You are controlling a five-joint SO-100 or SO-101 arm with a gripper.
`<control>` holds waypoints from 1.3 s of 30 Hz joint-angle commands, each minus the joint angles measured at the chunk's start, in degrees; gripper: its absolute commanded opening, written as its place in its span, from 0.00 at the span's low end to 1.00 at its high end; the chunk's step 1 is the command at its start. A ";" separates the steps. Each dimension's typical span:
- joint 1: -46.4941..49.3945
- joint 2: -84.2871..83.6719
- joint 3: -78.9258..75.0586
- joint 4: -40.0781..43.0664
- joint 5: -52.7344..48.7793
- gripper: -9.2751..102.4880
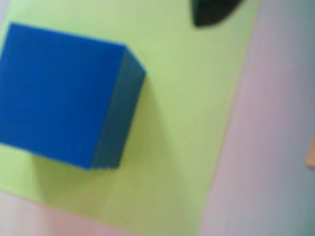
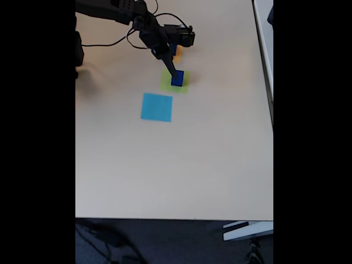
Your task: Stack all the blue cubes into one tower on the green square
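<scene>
A large dark-blue cube (image 1: 59,93) rests on the green square (image 1: 187,98), toward its left side in the wrist view. One dark fingertip of my gripper (image 1: 212,12) pokes in at the top edge, apart from the cube and holding nothing that I can see. In the fixed view the arm reaches in from the top left, and the gripper (image 2: 172,73) points down at the upper left of the cube (image 2: 177,78) on the green square (image 2: 184,87). Another blue cube (image 2: 174,50) sits just behind, by an orange patch. The fingers are wide open.
A light-blue square patch (image 2: 157,106) lies in front of the green one in the fixed view. The orange patch (image 2: 178,54) lies behind it, and a sliver of it (image 1: 311,153) shows at the wrist view's right edge. The pale table (image 2: 176,165) stretches toward the viewer.
</scene>
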 commanded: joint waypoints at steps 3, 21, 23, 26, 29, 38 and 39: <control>-0.44 -3.25 -9.14 2.37 1.49 0.58; 2.99 -8.96 -6.68 0.00 -0.62 0.53; 3.69 -9.76 -6.24 -1.41 -1.41 0.53; 4.57 -10.28 -5.54 -2.90 -2.20 0.52; 5.01 -11.25 -6.77 -2.81 -3.08 0.52; 4.13 -13.10 -8.00 -2.99 -2.29 0.48; 4.13 -13.18 -8.17 -2.99 -2.46 0.47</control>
